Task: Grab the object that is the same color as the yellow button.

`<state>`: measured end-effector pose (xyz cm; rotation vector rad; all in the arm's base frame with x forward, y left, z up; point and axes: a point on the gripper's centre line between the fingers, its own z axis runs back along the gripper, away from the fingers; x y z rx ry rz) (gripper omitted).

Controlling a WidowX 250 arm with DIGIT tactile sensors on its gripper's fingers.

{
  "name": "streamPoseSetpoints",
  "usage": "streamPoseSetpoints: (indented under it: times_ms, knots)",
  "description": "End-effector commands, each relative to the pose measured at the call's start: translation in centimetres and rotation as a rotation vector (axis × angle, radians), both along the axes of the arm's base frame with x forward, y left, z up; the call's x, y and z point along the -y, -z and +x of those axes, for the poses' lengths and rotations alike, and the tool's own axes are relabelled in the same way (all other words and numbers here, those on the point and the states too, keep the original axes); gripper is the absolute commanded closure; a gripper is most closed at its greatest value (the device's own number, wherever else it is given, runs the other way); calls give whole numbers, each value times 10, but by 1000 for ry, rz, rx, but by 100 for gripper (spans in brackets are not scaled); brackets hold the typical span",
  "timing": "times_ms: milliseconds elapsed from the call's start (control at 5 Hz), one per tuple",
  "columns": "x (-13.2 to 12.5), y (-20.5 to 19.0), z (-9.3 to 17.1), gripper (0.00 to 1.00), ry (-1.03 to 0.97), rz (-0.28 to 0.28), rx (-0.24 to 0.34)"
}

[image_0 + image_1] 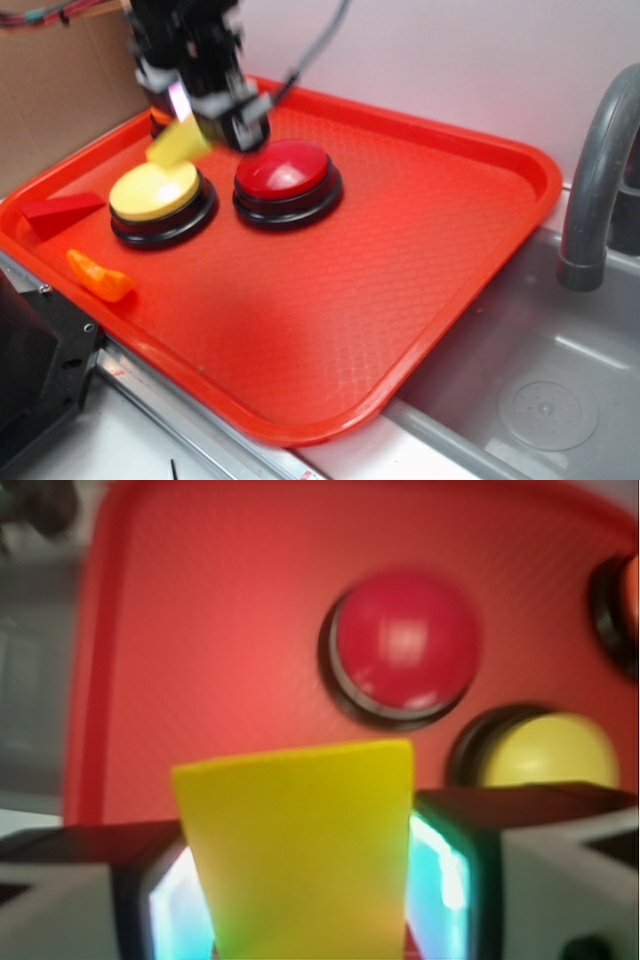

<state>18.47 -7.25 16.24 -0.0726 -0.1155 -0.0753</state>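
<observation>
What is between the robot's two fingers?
The yellow block sits squeezed between the gripper's fingers, lifted off the tray. The wrist view shows it best.

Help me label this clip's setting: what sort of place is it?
Probably a toy kitchen-sink setup on a lab bench: a grey sink basin with faucet, a red tray holding push buttons, and cardboard behind.

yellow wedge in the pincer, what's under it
The wedge hangs above the tray beside the yellow button. The wrist view hides the tray directly beneath it.
</observation>
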Motion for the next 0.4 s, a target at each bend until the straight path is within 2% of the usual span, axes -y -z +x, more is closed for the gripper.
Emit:
streamPoseSetpoints:
  times_ms: [0, 200]
  knots:
    - [-22, -47, -2, 100, -99, 38, 36]
    - [-22, -42, 1, 100, -116, 42, 23]
